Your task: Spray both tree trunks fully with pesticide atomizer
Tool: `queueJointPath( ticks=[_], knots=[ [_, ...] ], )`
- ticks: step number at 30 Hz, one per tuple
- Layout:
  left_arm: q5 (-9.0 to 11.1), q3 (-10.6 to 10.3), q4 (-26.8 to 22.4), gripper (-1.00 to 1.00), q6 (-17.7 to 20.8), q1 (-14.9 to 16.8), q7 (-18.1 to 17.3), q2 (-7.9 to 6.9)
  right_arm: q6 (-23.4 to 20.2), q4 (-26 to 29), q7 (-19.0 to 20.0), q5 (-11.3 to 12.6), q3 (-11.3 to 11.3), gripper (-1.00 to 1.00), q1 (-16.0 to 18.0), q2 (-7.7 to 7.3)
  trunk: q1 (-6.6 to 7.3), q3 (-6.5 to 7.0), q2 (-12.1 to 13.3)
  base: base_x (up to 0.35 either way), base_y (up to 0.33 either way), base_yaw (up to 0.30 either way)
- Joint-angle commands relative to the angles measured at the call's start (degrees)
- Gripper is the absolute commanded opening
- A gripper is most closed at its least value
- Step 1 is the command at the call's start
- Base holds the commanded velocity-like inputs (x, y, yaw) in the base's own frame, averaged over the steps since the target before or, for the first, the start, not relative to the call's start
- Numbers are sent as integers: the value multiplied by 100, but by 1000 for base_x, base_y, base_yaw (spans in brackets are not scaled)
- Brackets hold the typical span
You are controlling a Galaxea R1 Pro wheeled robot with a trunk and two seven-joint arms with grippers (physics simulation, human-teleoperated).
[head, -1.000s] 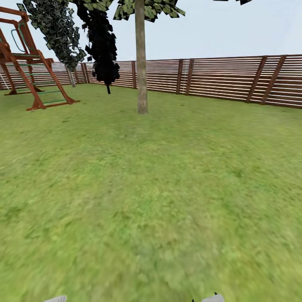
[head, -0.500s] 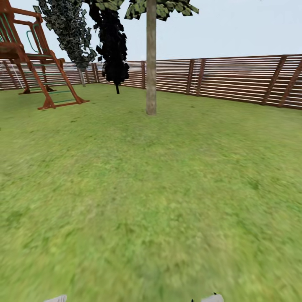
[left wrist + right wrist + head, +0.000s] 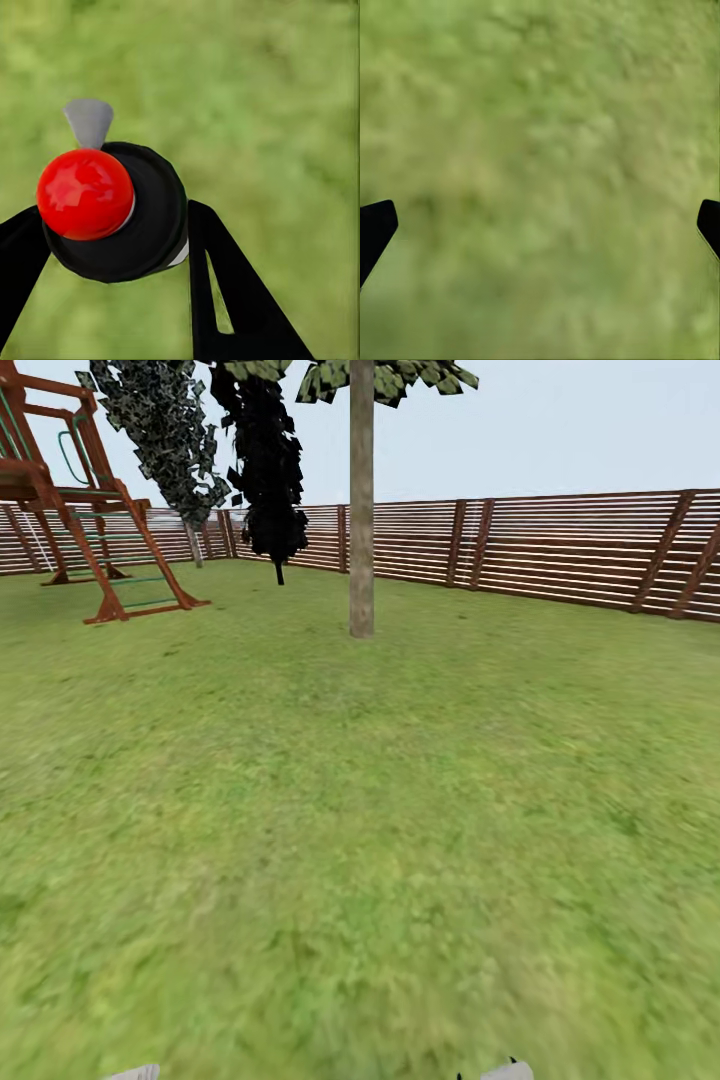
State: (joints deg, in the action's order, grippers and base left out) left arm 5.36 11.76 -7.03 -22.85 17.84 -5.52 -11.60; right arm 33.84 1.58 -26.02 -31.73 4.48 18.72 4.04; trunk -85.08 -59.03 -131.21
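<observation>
Between left gripper (image 3: pixel 112 247) fingers: pesticide atomizer (image 3: pixel 112 214), clamped, red top facing wrist camera. Right gripper (image 3: pixel 540 225) fingers wide apart over lawn (image 3: pixel 360 840). Tree trunk (image 3: pixel 361 500) upper centre of head frame, well off. Risk: spraying from this range would likely miss bark.

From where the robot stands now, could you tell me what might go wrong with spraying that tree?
1. The trunk stands far off across the lawn; spray released here would likely fall on grass.
2. The left gripper holds the atomizer with its grey nozzle tip over grass, so it probably needs re-aiming.
3. The playset stands left of the trunk; drifting that way risks a bump.
</observation>
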Motion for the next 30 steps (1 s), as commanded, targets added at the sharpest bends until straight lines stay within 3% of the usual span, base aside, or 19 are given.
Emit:
queueJointPath(
  ticks=[1, 30],
  knots=[
    [0, 2, 0, -100, 0, 0, -2, 0, 0, 0, 0, 0, 0, 100, 0, 0, 0, 0, 0, 338, 0, 0],
    [0, 2, 0, -100, 0, 0, -2, 0, 0, 0, 0, -9, 0, 100, 0, -18, 0, 0, 0, 339, 0, 0]
  ],
)
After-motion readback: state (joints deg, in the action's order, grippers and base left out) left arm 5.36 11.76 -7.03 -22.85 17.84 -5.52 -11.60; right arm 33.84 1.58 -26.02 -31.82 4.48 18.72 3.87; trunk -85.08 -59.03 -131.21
